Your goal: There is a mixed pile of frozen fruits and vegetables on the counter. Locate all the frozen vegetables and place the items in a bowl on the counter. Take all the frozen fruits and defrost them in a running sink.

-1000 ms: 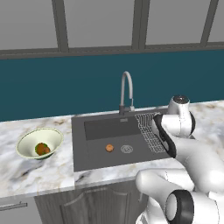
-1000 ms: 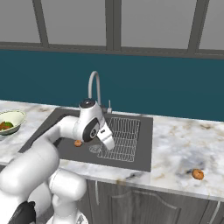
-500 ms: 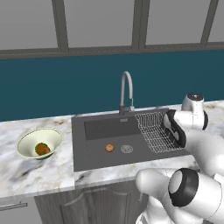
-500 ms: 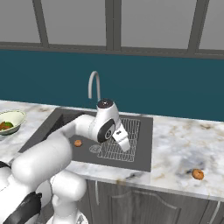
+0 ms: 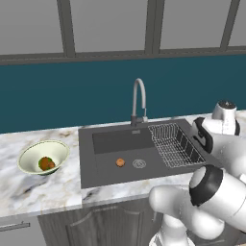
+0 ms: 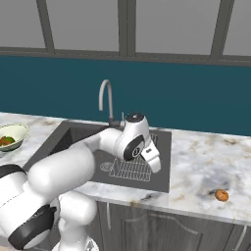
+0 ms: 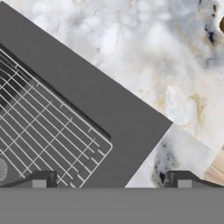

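My gripper is open and empty, hanging over the right rim of the dark sink, with the wire rack on one side and the marble counter on the other. In the right base view the gripper sits above the rack's right edge. One orange frozen fruit lies in the sink beside the drain. Another orange fruit rests on the counter to the right; a sliver of it shows in the hand view. The bowl holds a green and a brown piece, the frozen vegetables.
A curved silver faucet stands behind the sink. The wire rack fills the basin's right part. My own white arm crosses the sink in the right base view. A teal wall backs the counter.
The arm has swung to the right, from over the middle of the sink across the rack to its right rim. The gripper has stayed open and empty.
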